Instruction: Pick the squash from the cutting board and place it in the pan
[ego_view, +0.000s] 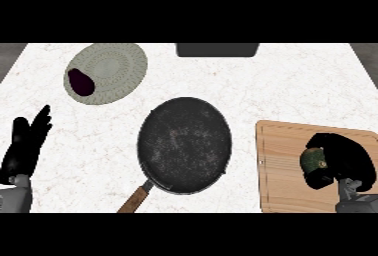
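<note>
A dark green squash (314, 160) lies on the wooden cutting board (284, 165) at the right. My right hand (341, 159) is over the board with its fingers curled round the squash, hiding most of it. The black pan (184, 144) sits in the middle of the counter, its brown handle (134, 200) pointing to the lower left. At the left edge my left hand (25, 145) rests open with fingers up.
A pale round plate (111, 70) at the back left carries a dark purple vegetable (80, 82). A dark rectangular object (217, 49) stands at the counter's back edge. White counter lies between the pan and the board.
</note>
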